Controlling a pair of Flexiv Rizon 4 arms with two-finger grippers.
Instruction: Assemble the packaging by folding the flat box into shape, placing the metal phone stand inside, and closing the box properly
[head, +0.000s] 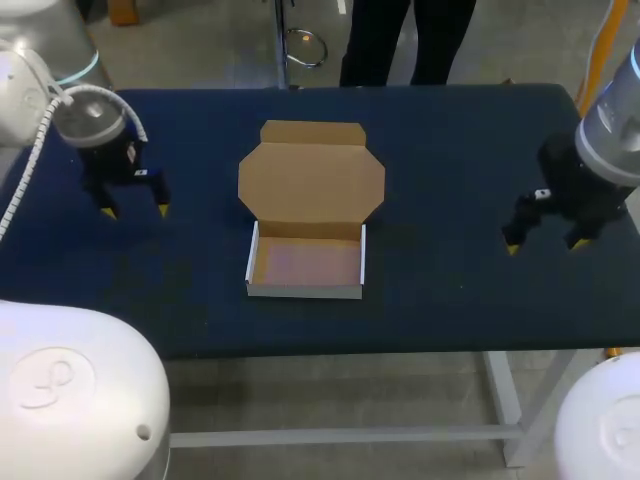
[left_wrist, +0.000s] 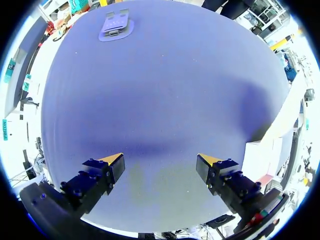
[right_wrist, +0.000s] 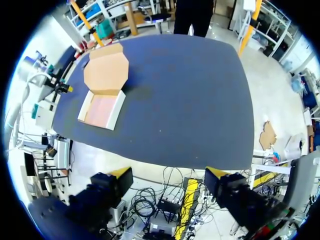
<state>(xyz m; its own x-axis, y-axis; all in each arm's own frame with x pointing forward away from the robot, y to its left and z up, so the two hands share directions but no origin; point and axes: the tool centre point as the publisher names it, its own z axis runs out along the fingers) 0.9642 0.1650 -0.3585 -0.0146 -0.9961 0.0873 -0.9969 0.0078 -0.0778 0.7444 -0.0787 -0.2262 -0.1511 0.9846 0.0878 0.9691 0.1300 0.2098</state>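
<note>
Brown cardboard box (head: 305, 235), tray formed and lid laid back, sits mid dark blue table (head: 450, 180); left gripper (head: 135, 211) and right gripper (head: 545, 245) hang open, empty; I'd grasp the grey metal phone stand (left_wrist: 116, 26), ahead of the left gripper, squarely by its edges.

A wide table (head: 450, 140) is seen, covered edge to edge by a dark blue cloth (head: 200, 300). The cloth is lit softly. Under the near edge, a pale metal leg (head: 507, 400) is joined by a crossbar (head: 330, 437).
</note>
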